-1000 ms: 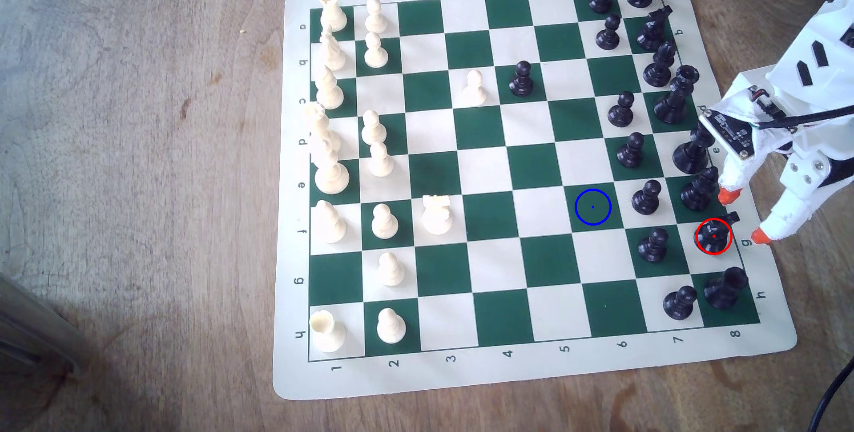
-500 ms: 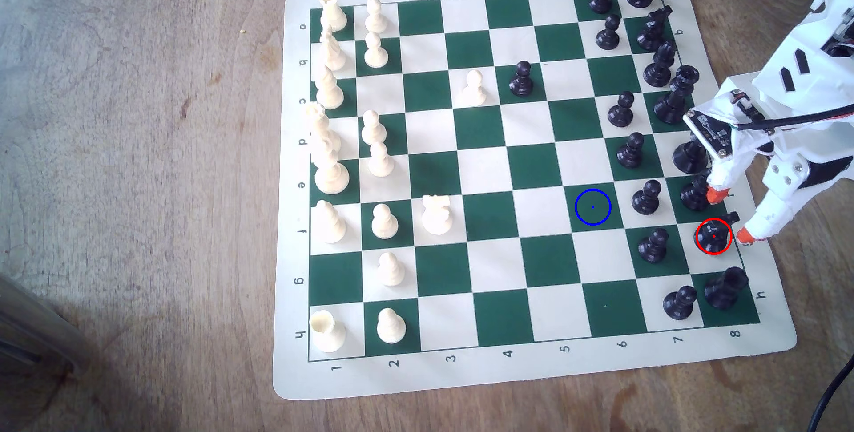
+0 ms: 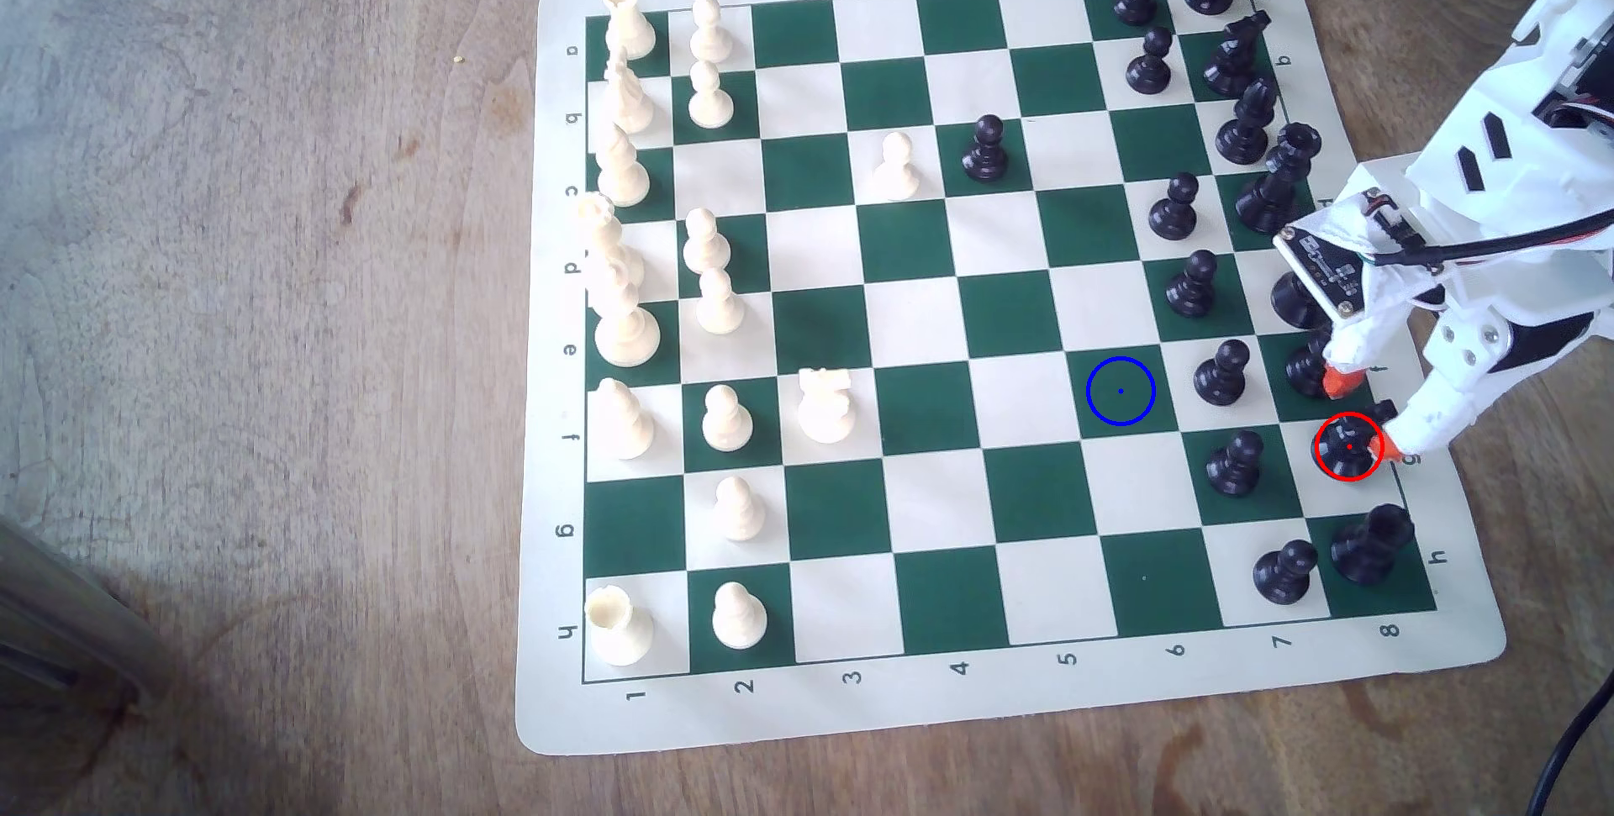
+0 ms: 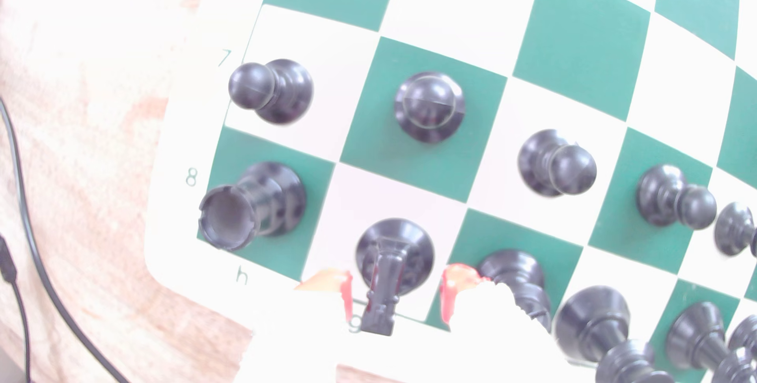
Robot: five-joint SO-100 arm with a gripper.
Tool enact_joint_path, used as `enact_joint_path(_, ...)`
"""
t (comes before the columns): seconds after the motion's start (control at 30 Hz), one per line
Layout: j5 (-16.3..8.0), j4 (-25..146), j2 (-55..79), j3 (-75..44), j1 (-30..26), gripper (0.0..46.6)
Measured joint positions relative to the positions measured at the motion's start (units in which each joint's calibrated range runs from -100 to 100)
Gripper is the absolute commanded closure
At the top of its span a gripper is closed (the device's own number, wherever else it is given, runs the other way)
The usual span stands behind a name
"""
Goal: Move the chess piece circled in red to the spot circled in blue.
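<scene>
The chess piece circled in red, a black knight (image 3: 1349, 447), stands on a cream square near the board's edge at the exterior view's right. My white gripper (image 3: 1367, 414) with orange fingertips (image 3: 1340, 380) is open and straddles it. In the wrist view the knight (image 4: 393, 260) sits between the two tips of the gripper (image 4: 397, 291), with gaps on both sides. The spot circled in blue (image 3: 1120, 390) is a bare dark green square, two ranks toward the exterior view's left of the knight and one file up.
Black pieces crowd the knight: a pawn (image 3: 1233, 462), a bishop (image 3: 1307, 366) touching or just behind one fingertip, a corner rook (image 3: 1371, 545) and a pawn (image 3: 1284, 572). Another pawn (image 3: 1221, 373) stands beside the blue ring. A black cable (image 3: 1572, 746) lies off the mat.
The gripper has slid toward the exterior view's left, from beside the board's edge to around the knight, staying open. No piece has moved.
</scene>
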Motion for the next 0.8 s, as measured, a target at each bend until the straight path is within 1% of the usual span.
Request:
enact_joint_path(0.17,0.0,-0.64,0.0,1.45,0.0,35.8)
enact_joint_path(0.2,0.0,-0.72,0.0,1.72,0.0,36.6)
enact_joint_path(0.33,0.0,-0.8,0.0,1.72,0.0,42.4)
enact_joint_path(0.47,0.24,-0.8,0.25,1.72,-0.07,44.6)
enact_joint_path(0.57,0.29,-1.2,0.42,1.72,-0.37,45.4)
enact_joint_path(0.6,0.29,-1.27,0.42,1.72,-0.37,46.3)
enact_joint_path(0.8,0.29,-1.27,0.84,1.63,-0.52,46.3)
